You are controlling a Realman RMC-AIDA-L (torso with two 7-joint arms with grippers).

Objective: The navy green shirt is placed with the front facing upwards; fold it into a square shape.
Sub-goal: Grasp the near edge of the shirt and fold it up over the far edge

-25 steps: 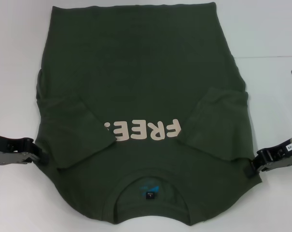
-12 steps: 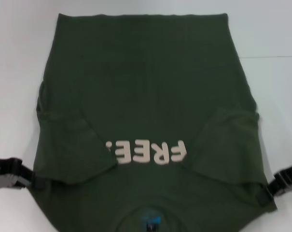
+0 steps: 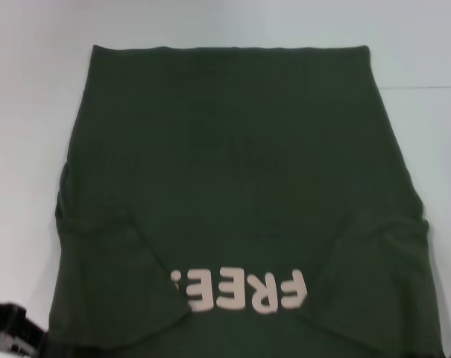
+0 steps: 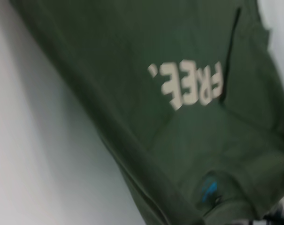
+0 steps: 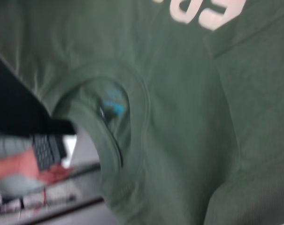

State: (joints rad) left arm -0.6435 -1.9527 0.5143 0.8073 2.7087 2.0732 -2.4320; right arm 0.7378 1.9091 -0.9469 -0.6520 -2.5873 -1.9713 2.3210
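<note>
The navy green shirt (image 3: 240, 201) lies front-up on the white table (image 3: 31, 112), filling most of the head view. Its straight hem is the edge farthest from the robot, and both short sleeves are folded in over the body, one on each side of the cream "FREE!" print (image 3: 244, 289). That print reads upside down from the head camera and sits close to the near edge of the view.

The head view cuts the shirt off just past the print, so the collar cannot be seen there. The two wrist views fill that in. In the left wrist view the print (image 4: 188, 84) shows with a folded sleeve edge beside it, and beyond the print, toward the neck, a small blue label (image 4: 208, 191) sits inside the neckline. The right wrist view shows the ribbed round collar (image 5: 137, 117) plainly, with the same blue label (image 5: 112, 105) inside it and only the lower parts of the print's letters at the picture's edge.

Only a dark part of the left gripper (image 3: 13, 332) shows in the head view, at the shirt's near left corner; whether its jaws are open or closed cannot be told. The right gripper is barely in view at the shirt's near right corner, its jaws unseen.
</note>
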